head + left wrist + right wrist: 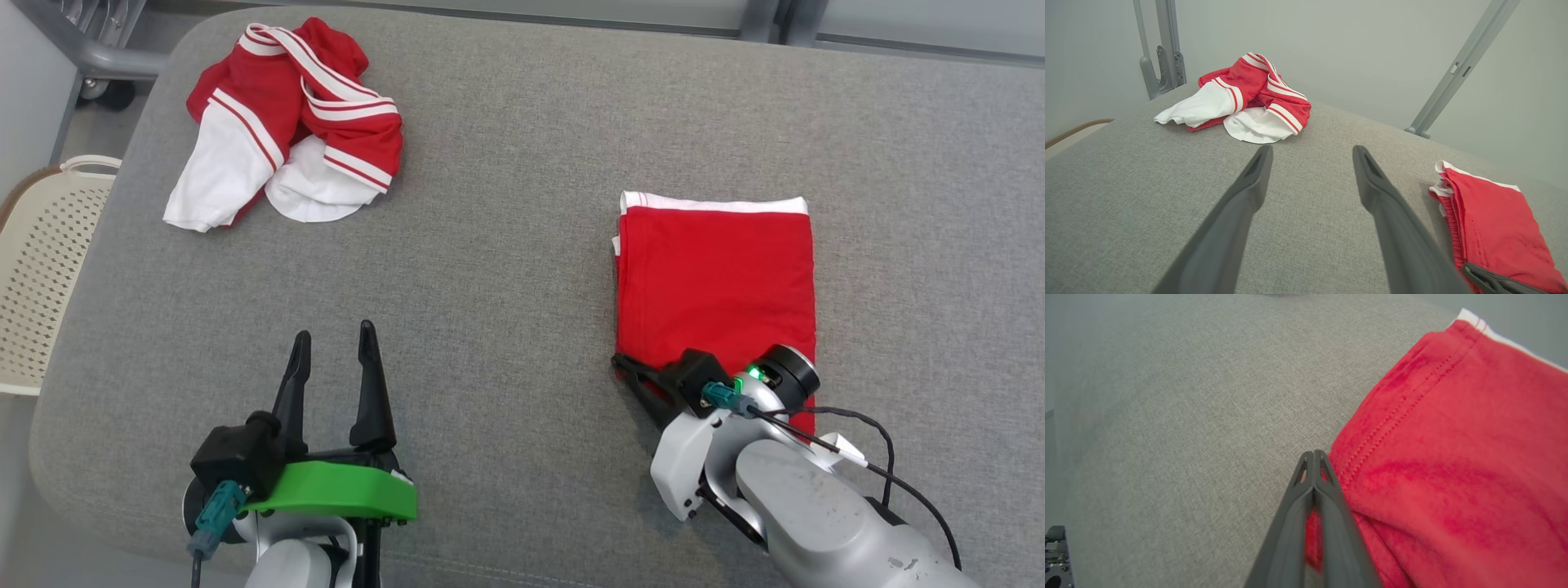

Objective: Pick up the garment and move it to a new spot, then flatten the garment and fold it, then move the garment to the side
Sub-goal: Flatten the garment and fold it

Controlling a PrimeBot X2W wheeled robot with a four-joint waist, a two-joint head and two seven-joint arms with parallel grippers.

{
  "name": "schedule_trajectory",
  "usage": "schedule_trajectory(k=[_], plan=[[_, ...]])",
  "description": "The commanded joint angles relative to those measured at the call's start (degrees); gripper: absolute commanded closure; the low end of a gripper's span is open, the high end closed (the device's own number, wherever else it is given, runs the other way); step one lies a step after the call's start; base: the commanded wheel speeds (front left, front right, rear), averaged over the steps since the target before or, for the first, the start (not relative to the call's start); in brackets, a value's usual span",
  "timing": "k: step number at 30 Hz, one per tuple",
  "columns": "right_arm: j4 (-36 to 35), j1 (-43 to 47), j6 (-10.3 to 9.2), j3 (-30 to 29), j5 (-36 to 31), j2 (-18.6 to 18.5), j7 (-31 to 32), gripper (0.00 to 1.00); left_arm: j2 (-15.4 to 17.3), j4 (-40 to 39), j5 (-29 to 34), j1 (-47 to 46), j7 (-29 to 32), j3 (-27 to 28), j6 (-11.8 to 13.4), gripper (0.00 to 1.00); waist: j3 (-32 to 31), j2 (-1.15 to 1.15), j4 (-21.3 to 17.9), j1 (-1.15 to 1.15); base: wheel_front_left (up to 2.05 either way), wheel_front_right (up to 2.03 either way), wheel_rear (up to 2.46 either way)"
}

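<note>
The garment (718,278) is a red piece with white trim, folded into a neat rectangle on the right of the grey padded table (522,269). My right gripper (624,366) sits at its near left corner, shut, with red cloth showing between the fingers in the right wrist view, where the gripper (1314,455) lies along the garment's (1453,457) stitched edge. My left gripper (335,339) rests open over bare table at the near left, holding nothing. The left wrist view shows that gripper (1310,153) and the folded garment (1494,228) at lower right.
A second red and white garment (286,122) lies crumpled at the far left of the table, also crumpled garment (1249,98). A pale perforated basket (41,261) stands off the table's left edge. Grey metal frame posts (1163,45) rise behind the table.
</note>
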Motion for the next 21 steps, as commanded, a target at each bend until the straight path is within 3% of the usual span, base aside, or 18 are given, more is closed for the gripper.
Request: schedule_trajectory(k=[1,10,19,21], plan=[[0.5,-0.6,-0.02,0.3,-0.2,-0.2,-0.1,1.0,0.1,0.0,0.0,-0.7,0.0,0.1,0.1,0.0,0.0,0.0,0.0,0.0,0.0,0.0,0.0],[-3.6,-1.4,-0.02,1.4,-1.9,-1.0,-0.1,1.0,0.1,0.3,0.2,-0.2,0.0,0.9,0.3,0.0,-0.9,0.0,-1.2,0.0,0.0,0.0,0.0],[-14.1,2.9,-0.02,-3.9,-2.7,-1.1,-0.1,1.0,0.2,0.0,0.5,1.5,0.0,1.9,0.2,0.0,-4.6,0.0,-4.5,0.0,0.0,0.0,0.0],[-15.8,4.0,-0.02,-6.1,-2.9,-0.8,-0.1,0.76,0.1,0.1,0.7,2.0,0.0,2.0,0.0,0.0,-5.6,0.0,-5.4,0.0,0.0,0.0,0.0]])
